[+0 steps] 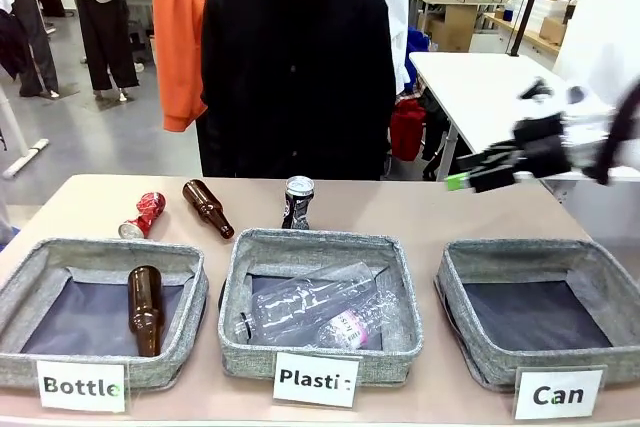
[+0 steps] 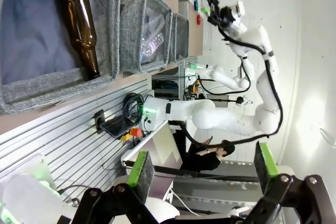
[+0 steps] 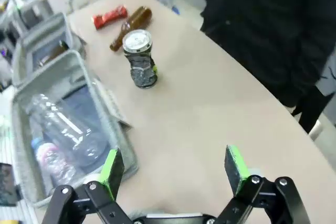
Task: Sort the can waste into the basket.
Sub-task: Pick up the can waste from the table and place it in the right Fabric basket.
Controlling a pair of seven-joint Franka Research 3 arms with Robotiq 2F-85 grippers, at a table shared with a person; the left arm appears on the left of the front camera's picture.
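The black-and-blue can [image 1: 298, 202] with a silver top stands upright on the table behind the middle basket. It also appears in the right wrist view [image 3: 140, 59]. The crushed red-and-white can [image 1: 143, 215] [image 3: 109, 17] lies at the far left of the table. The grey "Can" basket [image 1: 530, 265] at the right front holds nothing. My right gripper [image 1: 470, 179] [image 3: 173, 165] hangs blurred above the table's right side, open and empty, well right of the upright can. My left gripper [image 2: 203, 165] is open and empty, off the table's left end.
A brown bottle [image 1: 208, 208] lies on the table between the two cans. The "Bottle" basket [image 1: 30, 282] holds another brown bottle [image 1: 145, 309]. The "Plastic" basket [image 1: 320, 243] holds clear bottles. A person in black stands at the far edge.
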